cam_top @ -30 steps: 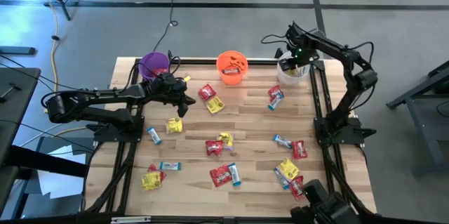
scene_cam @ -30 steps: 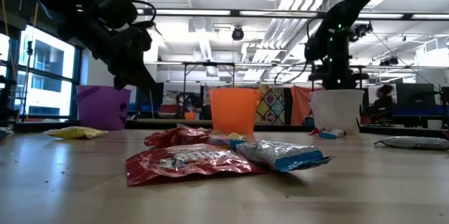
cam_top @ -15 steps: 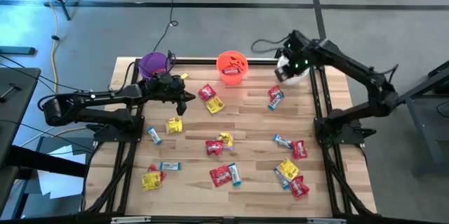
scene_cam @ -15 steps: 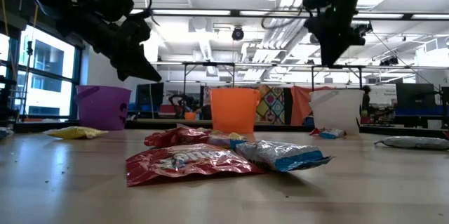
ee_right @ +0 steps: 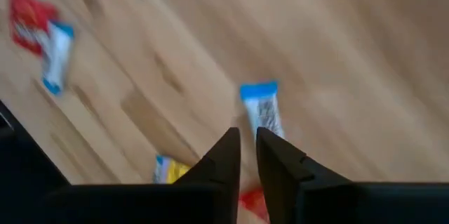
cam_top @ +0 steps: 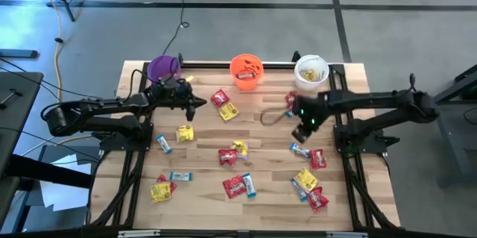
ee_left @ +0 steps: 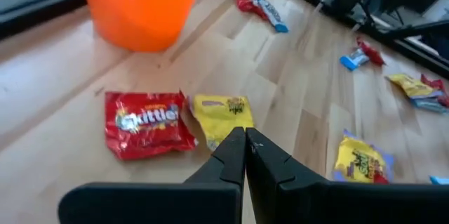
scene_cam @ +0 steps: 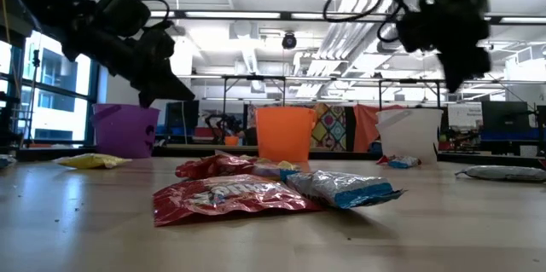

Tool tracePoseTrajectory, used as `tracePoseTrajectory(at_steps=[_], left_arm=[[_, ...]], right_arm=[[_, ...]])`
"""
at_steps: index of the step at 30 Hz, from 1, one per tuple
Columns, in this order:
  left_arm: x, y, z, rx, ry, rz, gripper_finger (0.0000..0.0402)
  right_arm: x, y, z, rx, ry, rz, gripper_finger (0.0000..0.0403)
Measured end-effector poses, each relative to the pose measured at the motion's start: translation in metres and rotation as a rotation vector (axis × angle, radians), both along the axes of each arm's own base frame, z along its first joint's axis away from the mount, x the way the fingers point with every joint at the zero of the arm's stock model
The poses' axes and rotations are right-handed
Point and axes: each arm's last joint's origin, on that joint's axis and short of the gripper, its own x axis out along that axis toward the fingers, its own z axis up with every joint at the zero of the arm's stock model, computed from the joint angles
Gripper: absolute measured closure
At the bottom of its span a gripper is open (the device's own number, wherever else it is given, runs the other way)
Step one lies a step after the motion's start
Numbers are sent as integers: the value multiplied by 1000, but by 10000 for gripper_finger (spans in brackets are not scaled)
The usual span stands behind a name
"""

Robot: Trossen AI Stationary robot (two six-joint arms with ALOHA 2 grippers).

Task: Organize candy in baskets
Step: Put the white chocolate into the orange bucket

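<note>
1. My right gripper (cam_top: pixel 300 131) hangs over the counter's right side, jaws nearly closed, holding nothing.
2. A blue-and-white bar (ee_right: pixel 261 109) lies just ahead of them (long way pointing away).
3. My left gripper (ee_left: pixel 245 143), jaws closed and empty, waits near the purple bucket (cam_top: pixel 164 68).

bright, even overhead light; motion blur at the right wrist

ceiling strip lights (scene_cam: pixel 256 14) glare white in the low view, leaving both arms as dark silhouettes. the surface (cam_top: pixel 261 133) is evenly lit with soft shadows. the right wrist view is smeared by motion; the left wrist view blurs at its far edge.
</note>
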Motion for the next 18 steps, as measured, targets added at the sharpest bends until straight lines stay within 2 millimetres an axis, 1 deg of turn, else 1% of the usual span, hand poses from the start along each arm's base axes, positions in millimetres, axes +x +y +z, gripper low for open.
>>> tracePoseTrajectory(at_steps=[3,6,9,12,15,18], left_arm=[[0,0,0,2,-1,-2,401],[1,0,2,13,-19,-2,401],[1,1,2,14,-24,-1,401],[1,0,2,8,-24,2,401],[1,0,2,8,-24,2,401],[1,0,2,8,-24,3,402]], right_arm=[[-2,19,-13,12,34,52,328],[-1,30,-31,20,52,75,282],[0,36,-47,6,85,77,231],[0,37,-61,-29,141,94,189],[4,37,-71,-78,172,165,168],[11,37,-81,-112,182,218,166]])
